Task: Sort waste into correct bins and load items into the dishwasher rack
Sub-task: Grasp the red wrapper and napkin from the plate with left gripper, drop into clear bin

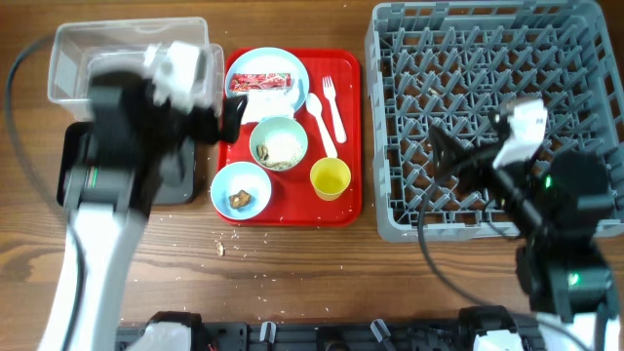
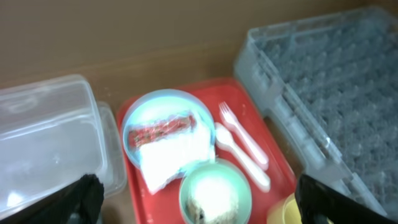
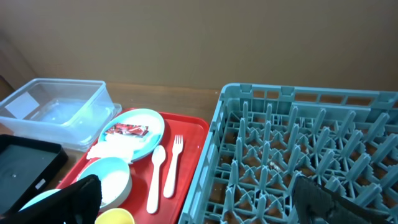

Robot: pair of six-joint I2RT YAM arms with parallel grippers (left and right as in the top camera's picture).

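Observation:
On the red tray [image 1: 343,209] a light-blue plate [image 1: 292,64] holds the red-and-white wrapper [image 1: 261,81] and white napkin [image 1: 261,103]. A white fork [image 1: 333,105] and spoon [image 1: 320,122] lie beside it. One blue bowl [image 1: 279,143] holds pale scraps, another [image 1: 241,187] brown scraps. The yellow cup [image 1: 331,178] stands at the tray's front. My left gripper [image 1: 230,114] is open and empty above the tray's left edge; its wrist view shows the bowl [image 2: 214,193] between the fingers. My right gripper [image 1: 444,151] is open and empty over the grey rack [image 1: 487,58].
The clear tub [image 1: 117,54] stands at the back left, with the black tray [image 1: 175,185] in front of it, partly under my left arm. Crumbs [image 1: 222,249] lie on the wooden table in front of the red tray. The rack holds only small crumbs.

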